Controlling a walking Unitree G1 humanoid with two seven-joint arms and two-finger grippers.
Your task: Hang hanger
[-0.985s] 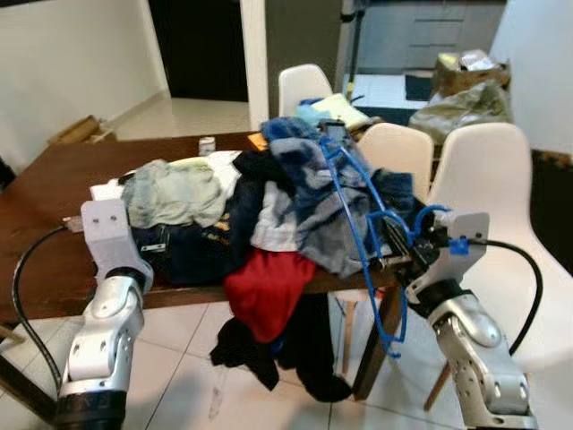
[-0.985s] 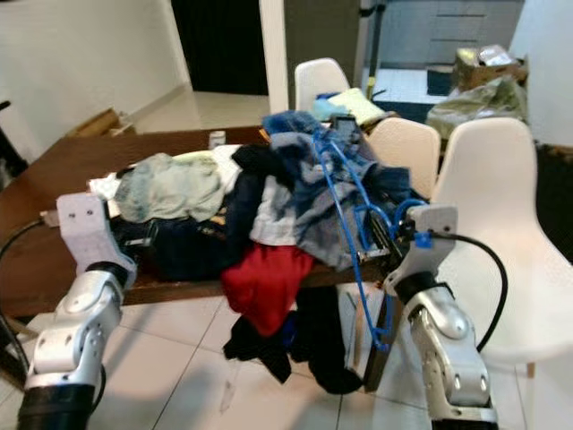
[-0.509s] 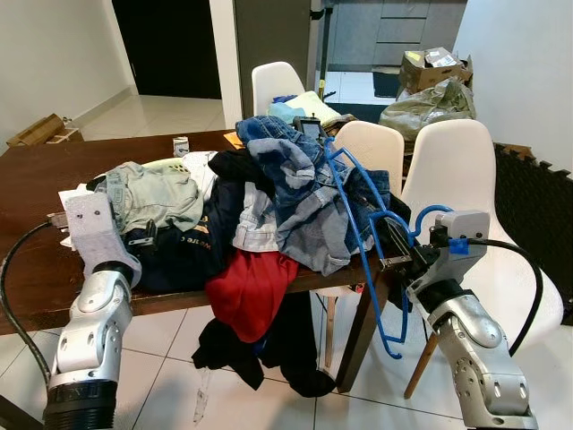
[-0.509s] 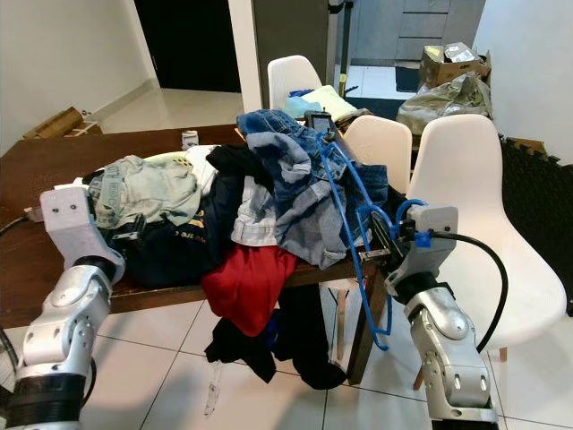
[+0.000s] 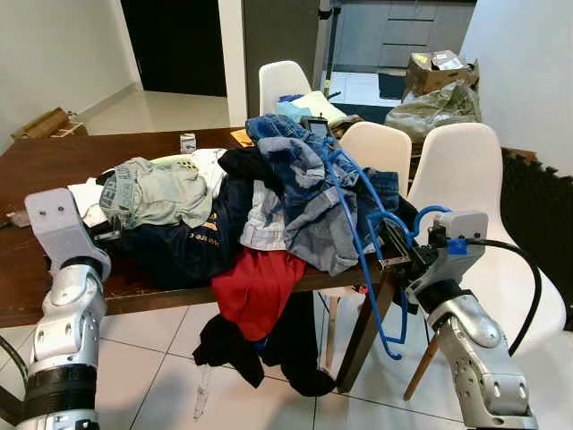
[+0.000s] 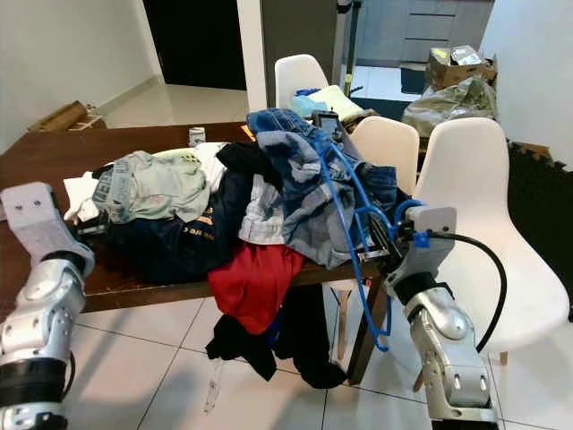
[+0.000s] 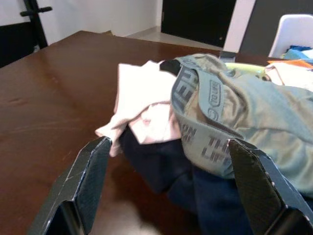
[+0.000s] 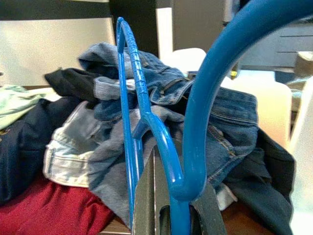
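Blue plastic marked the one hanger, pinched at its hook between the closed fingers of the right gripper at centre right of the frame, its frame lying against the clothes heap. One left gripper, fingers spread wide and holding nothing, pointed at a pale green garment at left. Three white chairs stood along the table's far and right sides. One dark wooden table carried the pile, on a pale tiled floor, with a dark doorway at upper left.
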